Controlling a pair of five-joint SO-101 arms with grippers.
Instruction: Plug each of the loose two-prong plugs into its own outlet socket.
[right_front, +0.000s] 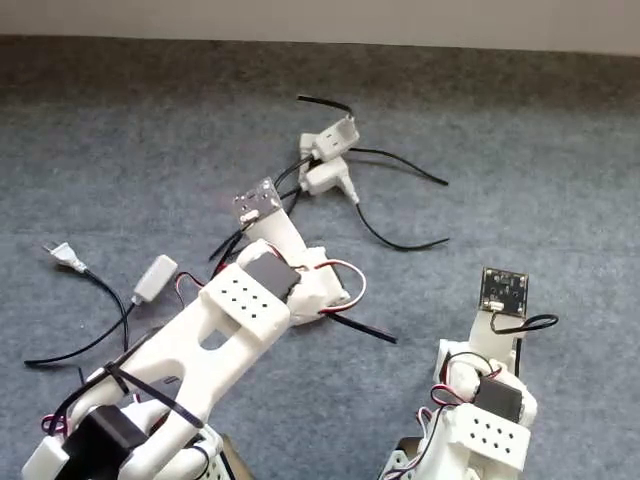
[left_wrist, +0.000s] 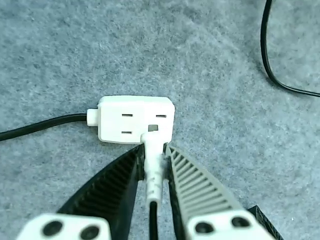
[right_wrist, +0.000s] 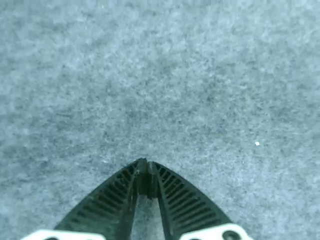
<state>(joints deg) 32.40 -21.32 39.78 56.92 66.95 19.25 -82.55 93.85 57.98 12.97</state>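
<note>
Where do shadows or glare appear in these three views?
High view: even, soft light on the grey carpet, no hard shadows. Left wrist view: the white plastic outlet block shows some glare. Right wrist view: equally flat light.

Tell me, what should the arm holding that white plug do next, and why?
Probably push it straight forward a little. The left gripper is shut on the white two-prong plug, whose nose sits right at the face of the white rectangular outlet socket. It does not look fully seated yet, so a short, gentle press seems the sensible step.
</note>
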